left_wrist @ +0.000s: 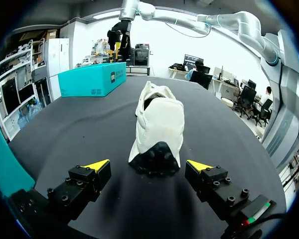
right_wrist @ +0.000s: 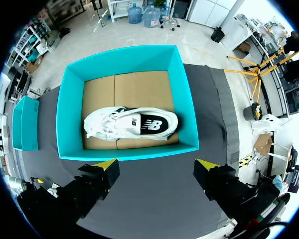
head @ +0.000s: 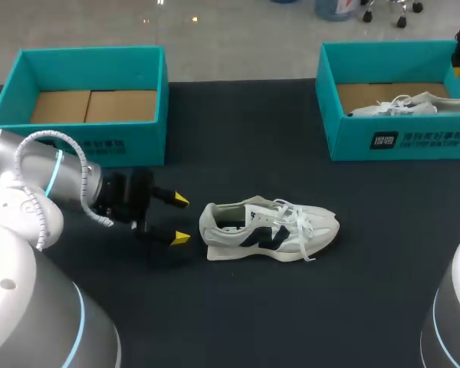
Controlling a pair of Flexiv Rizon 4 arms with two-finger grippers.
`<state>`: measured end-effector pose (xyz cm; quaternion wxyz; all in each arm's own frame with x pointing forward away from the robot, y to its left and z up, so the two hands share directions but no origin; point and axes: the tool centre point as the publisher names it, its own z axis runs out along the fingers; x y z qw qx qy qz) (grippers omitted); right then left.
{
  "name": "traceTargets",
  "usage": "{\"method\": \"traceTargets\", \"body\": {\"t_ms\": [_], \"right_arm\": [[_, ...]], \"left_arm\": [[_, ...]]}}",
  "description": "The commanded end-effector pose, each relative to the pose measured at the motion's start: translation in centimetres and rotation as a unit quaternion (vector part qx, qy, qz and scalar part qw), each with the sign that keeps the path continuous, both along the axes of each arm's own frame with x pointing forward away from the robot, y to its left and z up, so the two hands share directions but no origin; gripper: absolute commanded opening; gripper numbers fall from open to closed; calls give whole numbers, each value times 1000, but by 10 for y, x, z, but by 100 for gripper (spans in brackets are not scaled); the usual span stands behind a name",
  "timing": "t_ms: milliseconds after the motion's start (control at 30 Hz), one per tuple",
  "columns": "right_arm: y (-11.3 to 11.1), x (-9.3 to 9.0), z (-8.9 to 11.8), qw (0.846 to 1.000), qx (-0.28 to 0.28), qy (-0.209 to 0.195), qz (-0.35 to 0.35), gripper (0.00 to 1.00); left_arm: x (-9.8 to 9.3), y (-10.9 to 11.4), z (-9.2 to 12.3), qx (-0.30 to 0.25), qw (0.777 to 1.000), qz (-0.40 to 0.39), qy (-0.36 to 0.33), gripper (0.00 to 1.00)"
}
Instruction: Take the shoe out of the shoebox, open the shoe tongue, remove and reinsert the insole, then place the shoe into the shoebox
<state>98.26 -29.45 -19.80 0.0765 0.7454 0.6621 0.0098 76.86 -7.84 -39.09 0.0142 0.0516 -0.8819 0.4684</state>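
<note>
- Because the white sneaker (head: 268, 228) rests on the dark table (head: 291, 314) just ahead of the left gripper (head: 181, 220), heel toward the fingers and toe away, its long axis runs straight on from that gripper's line of reach.
- The left gripper stands wide and holds nothing. The heel faces the gap between its yellow tips, close but apart from them.
- An empty teal shoebox (head: 84, 144) sits off to this gripper's left side, near it.
- The right gripper (right_wrist: 158, 163) hangs high over the other teal shoebox (right_wrist: 129, 152), its fingers spread wide and empty.
- A second white sneaker (right_wrist: 132, 124) lies in that box ahead of it, long axis parallel to the line between the fingertips.
- The left arm is by far the nearer to the table sneaker, so steadying its heel likely falls to it.
</note>
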Motion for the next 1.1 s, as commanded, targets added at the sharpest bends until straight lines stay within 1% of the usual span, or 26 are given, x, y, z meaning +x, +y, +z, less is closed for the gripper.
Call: {"method": "traceTargets", "body": {"t_ms": [33, 133, 200, 233, 400, 500, 600, 800, 933, 1100], "right_arm": [[0, 0, 0, 1000, 0, 0, 0, 100], [0, 0, 0, 1000, 0, 0, 0, 100], [0, 0, 0, 1000, 0, 0, 0, 100], [0, 0, 0, 1000, 0, 0, 0, 100], [0, 0, 0, 1000, 0, 0, 0, 100], [0, 0, 0, 1000, 0, 0, 0, 100], [0, 0, 0, 1000, 0, 0, 0, 100], [0, 0, 0, 1000, 0, 0, 0, 100], [0, 0, 0, 1000, 0, 0, 0, 100], [0, 0, 0, 1000, 0, 0, 0, 100]], "left_arm": [[-1, 1, 0, 1, 1000, 0, 0, 100], [-1, 1, 0, 1, 1000, 0, 0, 100], [1, -3, -1, 15, 1000, -8, -7, 100], [1, -5, 0, 2, 1000, -14, 3, 100], [-4, -11, 0, 12, 1000, -23, -3, 100], [-8, -15, -4, 12, 1000, -28, 2, 100], [-13, -22, -12, 11, 999, -41, 12, 100], [-5, -34, -28, 7, 999, -30, 11, 100], [-1, -39, -29, 0, 1000, -24, 8, 100], [-1, -46, -31, -2, 999, -33, 13, 100]]}}
